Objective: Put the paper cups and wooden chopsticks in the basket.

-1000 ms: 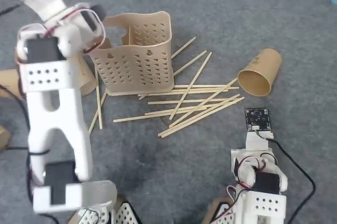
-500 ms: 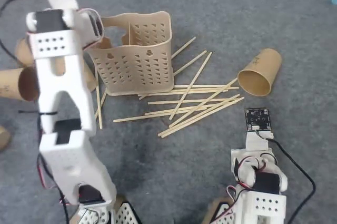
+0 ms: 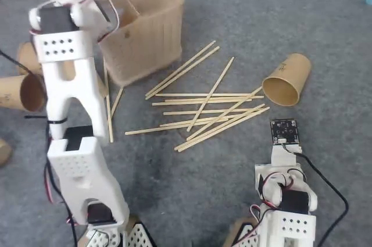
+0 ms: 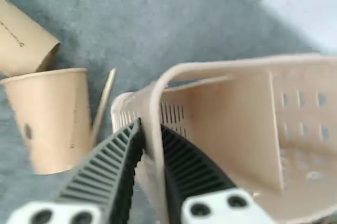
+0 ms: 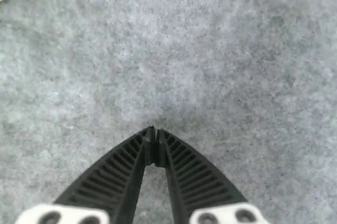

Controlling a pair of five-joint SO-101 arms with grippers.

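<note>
My left gripper [image 4: 151, 142] is shut on the rim of the tan perforated basket [image 4: 247, 124], one finger inside the wall and one outside. From above, the basket [image 3: 145, 26] hangs tilted off the carpet at the back left, held by the left gripper [image 3: 114, 19]. Several wooden chopsticks [image 3: 200, 104] lie scattered in the middle. One paper cup [image 3: 286, 79] lies on its side at the right. At least three more cups [image 3: 22, 91] lie at the far left, and the left wrist view shows two cups [image 4: 50, 118] beside the basket. My right gripper [image 5: 153, 137] is shut and empty over bare carpet.
Grey carpet covers the table. The right arm's base [image 3: 286, 203] stands at the front right, folded low. Two chopsticks lie along the left arm. Open carpet stretches in front between the two arms.
The left arm has raised and tilted the basket back and to the left, off the chopsticks it partly covered. The right arm has not moved.
</note>
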